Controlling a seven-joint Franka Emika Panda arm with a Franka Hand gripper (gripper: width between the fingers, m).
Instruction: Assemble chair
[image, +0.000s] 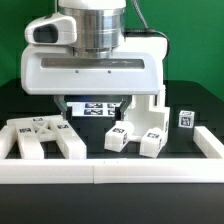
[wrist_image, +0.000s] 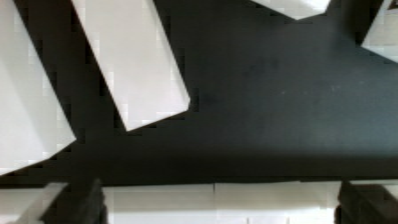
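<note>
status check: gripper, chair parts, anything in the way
Gripper open, nothing held, up over the table. Chair parts lying loose in clusters. No obstruction seen; border rail runs along the front edge.

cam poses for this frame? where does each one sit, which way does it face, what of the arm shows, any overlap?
Exterior view: off the arm, just above table height, facing across the near border rail at the chair parts and marker board; the open gripper and wrist fill the top.
Wrist view: on the wrist, looking down at the black table and white slabs; both fingertips show, spread wide, nothing between.
Shared: table, white parts, probably a rail; which parts match cannot be told.
</note>
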